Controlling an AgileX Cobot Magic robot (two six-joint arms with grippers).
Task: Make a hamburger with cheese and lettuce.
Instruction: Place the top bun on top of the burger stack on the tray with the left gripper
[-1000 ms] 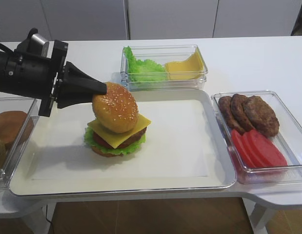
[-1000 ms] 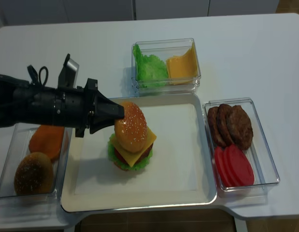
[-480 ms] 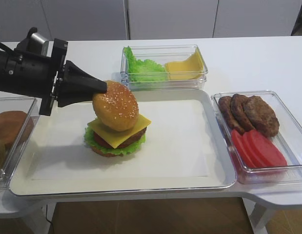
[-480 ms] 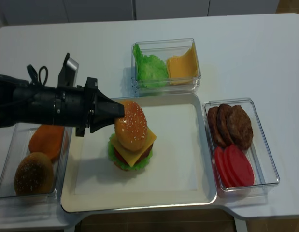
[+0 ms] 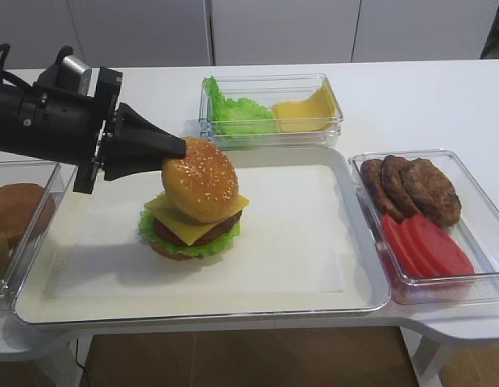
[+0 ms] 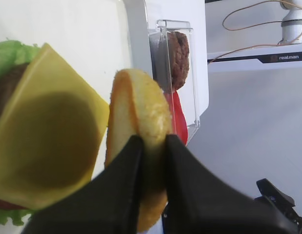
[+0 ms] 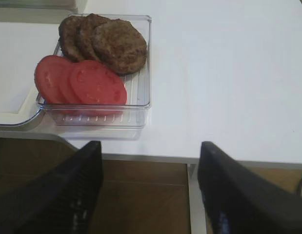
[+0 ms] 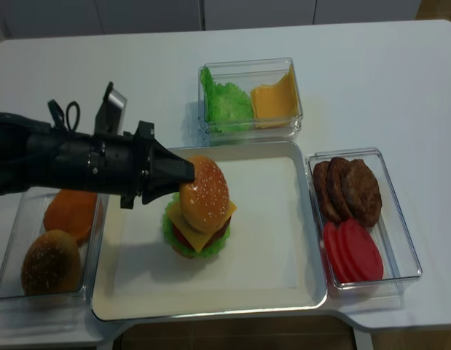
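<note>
Partly, patty [image 5: 202, 232] beneath cheese [image 5: 190, 222]

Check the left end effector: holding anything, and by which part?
Yes: the left end effector pinches the sesame top bun by its rim, tilted over the cheese.

Tomato slices [image 5: 422, 244] and patties [image 5: 410, 187], apparently sharing a bin [image 5: 475, 211].
</note>
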